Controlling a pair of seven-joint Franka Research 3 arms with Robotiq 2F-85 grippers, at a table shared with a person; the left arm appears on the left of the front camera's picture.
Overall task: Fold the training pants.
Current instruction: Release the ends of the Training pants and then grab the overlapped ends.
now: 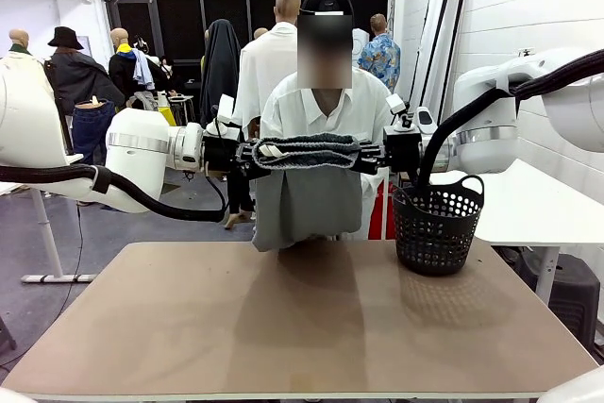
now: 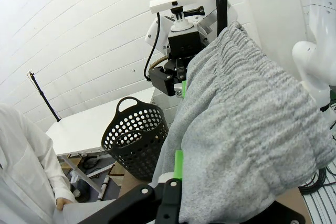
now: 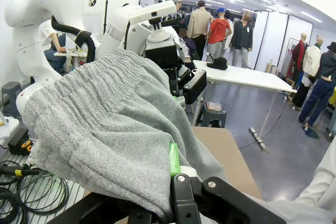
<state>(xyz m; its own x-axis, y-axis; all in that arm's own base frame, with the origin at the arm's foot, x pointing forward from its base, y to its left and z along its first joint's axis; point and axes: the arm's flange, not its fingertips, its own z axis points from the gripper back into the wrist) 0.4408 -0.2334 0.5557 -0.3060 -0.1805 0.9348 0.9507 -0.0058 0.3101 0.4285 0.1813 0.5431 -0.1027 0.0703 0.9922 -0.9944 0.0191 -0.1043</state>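
Note:
The light grey training pants (image 1: pixel 307 191) hang stretched between both grippers above the far half of the table. The gathered waistband is on top, and the legs drop to the table's far edge in front of the person. My left gripper (image 1: pixel 247 153) is shut on the waistband's left end and my right gripper (image 1: pixel 370 151) on its right end. In the left wrist view the pants (image 2: pixel 247 129) drape over my left gripper (image 2: pixel 181 174), hiding one finger. In the right wrist view the pants (image 3: pixel 105 124) cover my right gripper (image 3: pixel 170 169) in the same way.
A black perforated basket (image 1: pixel 436 224) stands on the brown table (image 1: pixel 302 327) at the far right, below my right gripper. The person in a white shirt (image 1: pixel 368 110) stands behind the pants, with one hand (image 2: pixel 63 203) near the cloth's lower end. A white table (image 1: pixel 538 205) stands to the right.

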